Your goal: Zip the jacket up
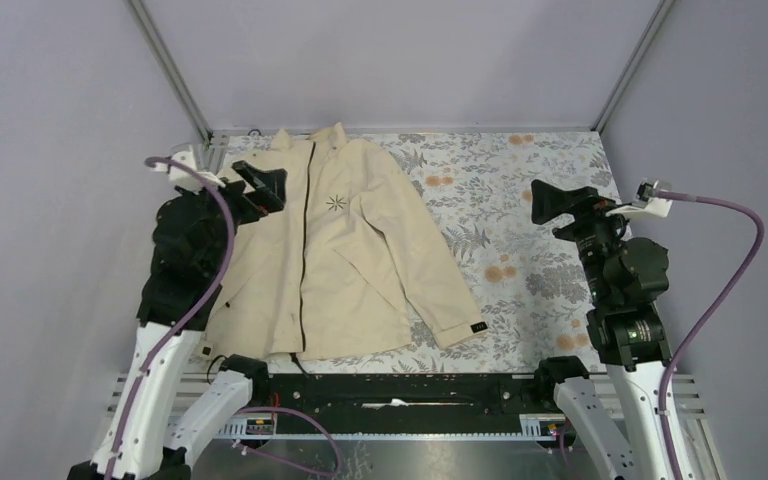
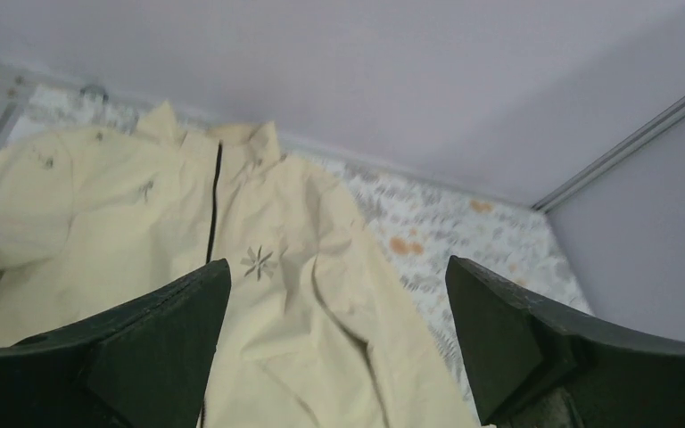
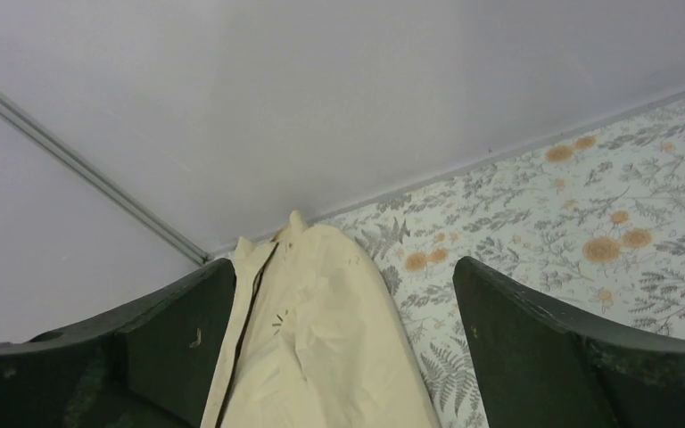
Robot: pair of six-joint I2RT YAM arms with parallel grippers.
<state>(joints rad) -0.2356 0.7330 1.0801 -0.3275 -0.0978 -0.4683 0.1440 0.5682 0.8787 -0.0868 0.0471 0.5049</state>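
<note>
Jacket (image 1: 360, 260) lies flat, front up, on the left half of the floral tablecloth (image 1: 530, 190), collar toward the far wall and hem at the near edge. Dark zipper (image 1: 305, 270) runs collar to hem; can't tell how far it's closed. Starburst logo (image 1: 336, 203) sits just right of the zipper, and one sleeve angles out toward table centre. Left gripper (image 1: 263, 187) is above the jacket's shoulder area, jaws spread wide, holding nothing. Right gripper (image 1: 550, 203) is over bare cloth, well apart from the jacket, jaws also spread, empty.
</note>
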